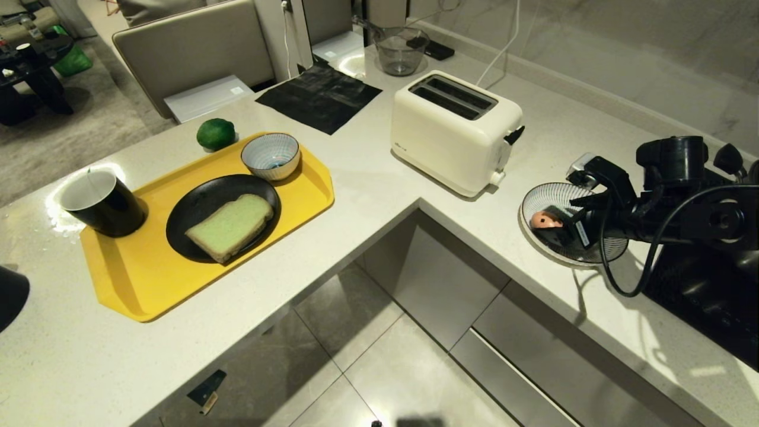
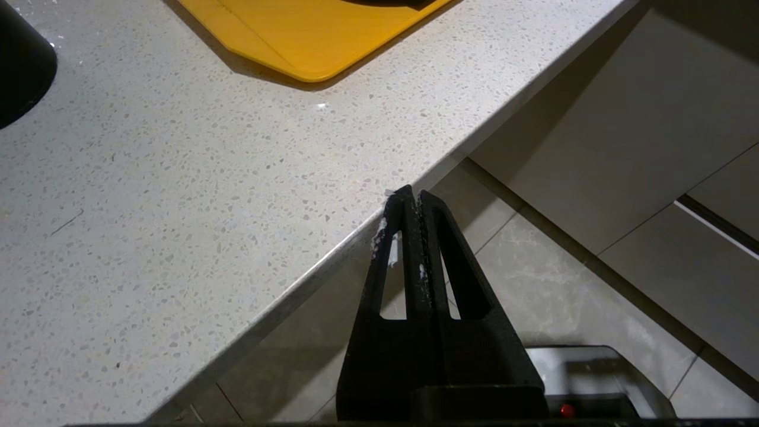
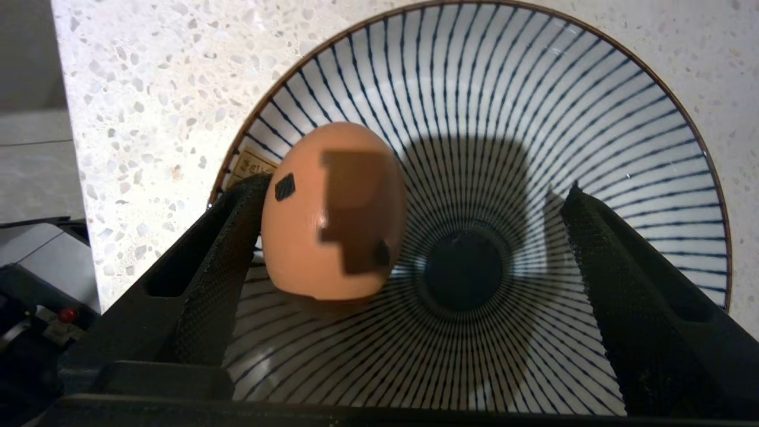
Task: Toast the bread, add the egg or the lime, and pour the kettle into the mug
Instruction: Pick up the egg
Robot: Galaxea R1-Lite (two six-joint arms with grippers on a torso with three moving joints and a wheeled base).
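The salmon-pink egg [image 3: 332, 207] lies in a large blue-striped bowl [image 3: 593, 89] on the counter right of the toaster. My right gripper [image 3: 415, 184] is open inside that bowl, with the egg [image 1: 544, 220] between its fingers, close against one of them and far from the other. The green bread [image 1: 230, 226] lies on a black plate [image 1: 190, 213] on the yellow tray [image 1: 142, 284]. The black mug [image 1: 102, 203] stands on the tray's left corner. The lime [image 1: 216, 134] sits just beyond the tray. My left gripper [image 2: 415, 197] hangs shut and empty over the counter edge.
The white toaster [image 1: 455, 130] stands with both slots empty. A small striped bowl [image 1: 270, 155] sits on the tray. A matte black body [image 1: 10, 296], perhaps the kettle, is mostly cut off at the left edge. A black hob [image 1: 705, 296] lies under my right arm.
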